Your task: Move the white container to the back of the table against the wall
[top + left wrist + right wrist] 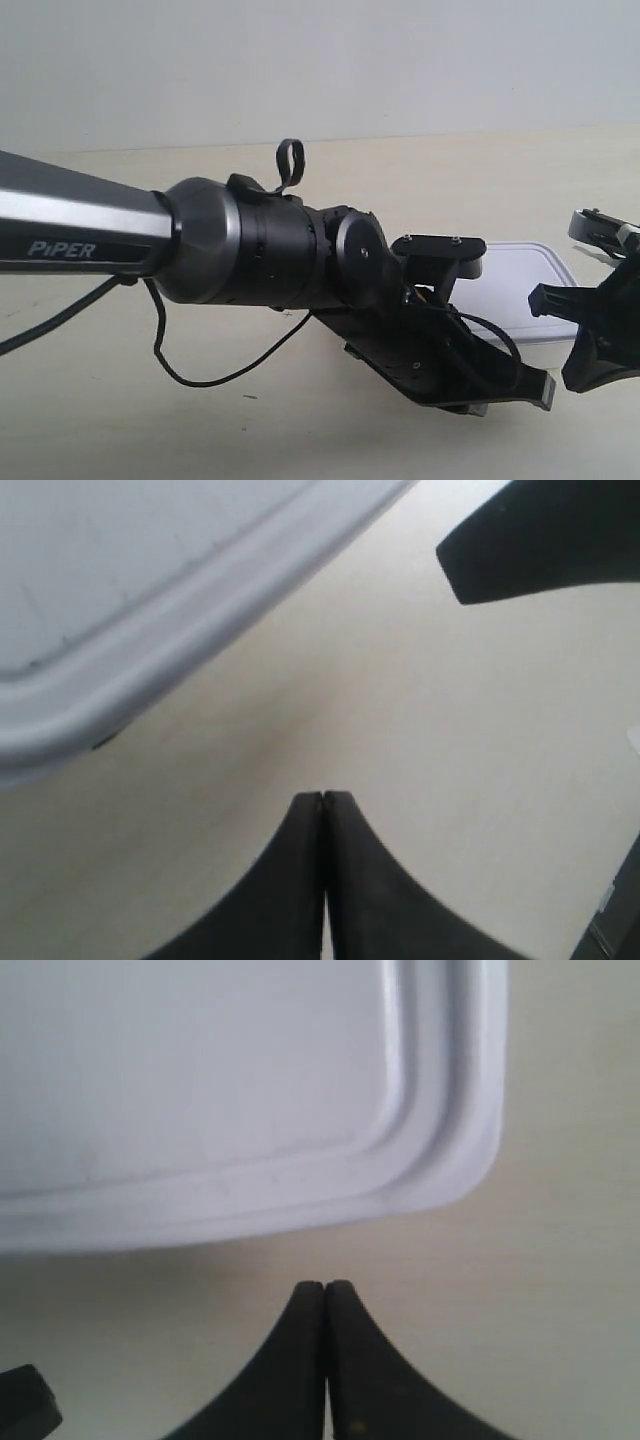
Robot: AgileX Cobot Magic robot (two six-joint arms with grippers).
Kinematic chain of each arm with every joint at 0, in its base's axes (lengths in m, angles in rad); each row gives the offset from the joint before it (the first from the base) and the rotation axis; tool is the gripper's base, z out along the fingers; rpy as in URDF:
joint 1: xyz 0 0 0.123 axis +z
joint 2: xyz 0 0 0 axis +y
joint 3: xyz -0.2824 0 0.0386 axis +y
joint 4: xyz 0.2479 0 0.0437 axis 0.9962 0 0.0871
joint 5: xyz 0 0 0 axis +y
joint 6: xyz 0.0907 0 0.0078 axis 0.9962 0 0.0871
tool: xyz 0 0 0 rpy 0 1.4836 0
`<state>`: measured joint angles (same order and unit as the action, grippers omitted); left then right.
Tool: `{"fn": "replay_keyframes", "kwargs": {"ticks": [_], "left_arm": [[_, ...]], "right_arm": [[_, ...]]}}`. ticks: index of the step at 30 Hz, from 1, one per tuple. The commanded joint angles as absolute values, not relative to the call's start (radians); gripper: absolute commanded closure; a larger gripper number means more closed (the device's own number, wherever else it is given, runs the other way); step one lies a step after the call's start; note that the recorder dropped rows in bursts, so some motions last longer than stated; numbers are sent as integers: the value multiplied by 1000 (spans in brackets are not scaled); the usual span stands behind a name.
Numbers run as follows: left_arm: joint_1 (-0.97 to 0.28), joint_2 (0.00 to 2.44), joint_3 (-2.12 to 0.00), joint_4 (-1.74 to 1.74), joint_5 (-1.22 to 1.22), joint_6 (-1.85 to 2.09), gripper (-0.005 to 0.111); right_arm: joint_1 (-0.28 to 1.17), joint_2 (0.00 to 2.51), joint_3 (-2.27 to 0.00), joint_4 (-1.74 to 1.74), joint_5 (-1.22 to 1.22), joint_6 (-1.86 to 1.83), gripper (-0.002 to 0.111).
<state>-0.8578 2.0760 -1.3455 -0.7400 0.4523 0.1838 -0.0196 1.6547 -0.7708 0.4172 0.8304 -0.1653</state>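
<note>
While both grippers are pinched together with nothing between their tips, the white container (525, 285) lies flat on the worktop (90, 420) with its lid on. It sits toward the exterior view's right, well short of the wall (320, 60).

The left wrist view shows the left gripper (323, 798) with its two dark tips meeting over bare worktop. It is near one long rim of the container and apart from it, and a dark blurred shape (540, 535) shows beyond.

The right wrist view shows the right gripper (325, 1287) likewise closed up and empty. It is near a rounded corner of the container, with a strip of worktop between them.

Seen from outside, the arm at the exterior view's left (200, 245), marked PIPER, reaches low across in front of the container and hides part of it. A black cable (200, 375) loops beneath that arm. The arm at the exterior view's right (600, 335) stands beside the container's end.
</note>
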Motion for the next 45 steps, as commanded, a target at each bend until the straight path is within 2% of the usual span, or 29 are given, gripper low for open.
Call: {"fn": "replay_keyframes", "kwargs": {"ticks": [1,23,32,45], "left_arm": [[-861,2099,-1380,-733,435,179,107],[-859,2140,-1394,-669,314,175,107],[-848,2162,-1394,-441,282,-38,107],[-754,2216,-1496,-300,302,-152,107]], "right_arm": [[-25,1656,-776,421,808,-176,108],[-23,1710,-778,484,715,-219,108],[-23,1760,-855,510,712,-236,108],[-23,1839,-958,533,730,-243,108]]}}
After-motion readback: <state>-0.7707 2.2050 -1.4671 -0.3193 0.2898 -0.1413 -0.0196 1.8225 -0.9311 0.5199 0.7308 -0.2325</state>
